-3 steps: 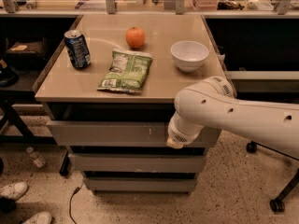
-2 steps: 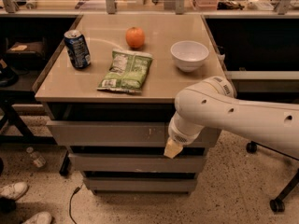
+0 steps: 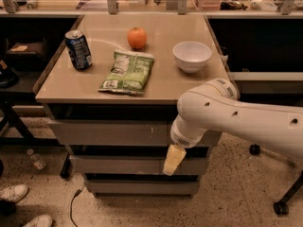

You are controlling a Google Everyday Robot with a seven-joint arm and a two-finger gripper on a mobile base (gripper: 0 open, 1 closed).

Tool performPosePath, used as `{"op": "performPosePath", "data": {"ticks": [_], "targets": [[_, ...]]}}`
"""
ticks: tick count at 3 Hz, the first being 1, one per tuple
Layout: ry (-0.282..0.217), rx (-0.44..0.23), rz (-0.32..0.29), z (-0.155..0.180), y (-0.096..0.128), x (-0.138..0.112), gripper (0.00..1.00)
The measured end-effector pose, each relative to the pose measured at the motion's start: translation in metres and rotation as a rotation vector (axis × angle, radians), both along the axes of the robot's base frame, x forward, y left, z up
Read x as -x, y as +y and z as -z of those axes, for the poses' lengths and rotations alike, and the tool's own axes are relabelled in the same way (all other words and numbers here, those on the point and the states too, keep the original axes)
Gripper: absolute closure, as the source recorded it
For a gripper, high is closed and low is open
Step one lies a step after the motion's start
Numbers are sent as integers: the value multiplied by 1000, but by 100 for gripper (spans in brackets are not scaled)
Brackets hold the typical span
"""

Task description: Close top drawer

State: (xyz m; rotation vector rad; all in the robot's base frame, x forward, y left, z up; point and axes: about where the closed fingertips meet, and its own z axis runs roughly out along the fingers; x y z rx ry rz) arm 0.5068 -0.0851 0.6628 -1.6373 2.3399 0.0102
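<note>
The top drawer [image 3: 109, 134] is the wide grey front just under the tan tabletop [image 3: 161, 86], with small white scratches right of centre. A dark gap shows between it and the tabletop, and its front stands slightly forward of the two lower drawer fronts. My white arm [image 3: 236, 115] reaches in from the right and covers the drawer's right end. My gripper [image 3: 173, 160] hangs pale and yellowish below the wrist, in front of the second drawer [image 3: 118, 165] and just below the top drawer's lower edge.
On the tabletop stand a blue soda can [image 3: 78, 50], an orange [image 3: 137, 38], a green chip bag [image 3: 128, 72] and a white bowl [image 3: 191, 56]. On the floor are a bottle [image 3: 35, 159], shoes [image 3: 19, 202], a cable [image 3: 73, 205] and a chair wheel [image 3: 280, 207].
My gripper has opened wider, and its pale part now shows longer, reaching in front of the second drawer. The top drawer has moved slightly in, and the tabletop things look unchanged.
</note>
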Motion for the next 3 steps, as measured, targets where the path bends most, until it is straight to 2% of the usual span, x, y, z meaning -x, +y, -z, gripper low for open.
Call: {"op": "performPosePath", "data": {"ticks": [1, 2, 3], "targets": [[2, 9, 150, -20, -45, 33, 0], [69, 131, 430, -36, -133, 137, 0], [212, 270, 755, -44, -182, 283, 0]]}}
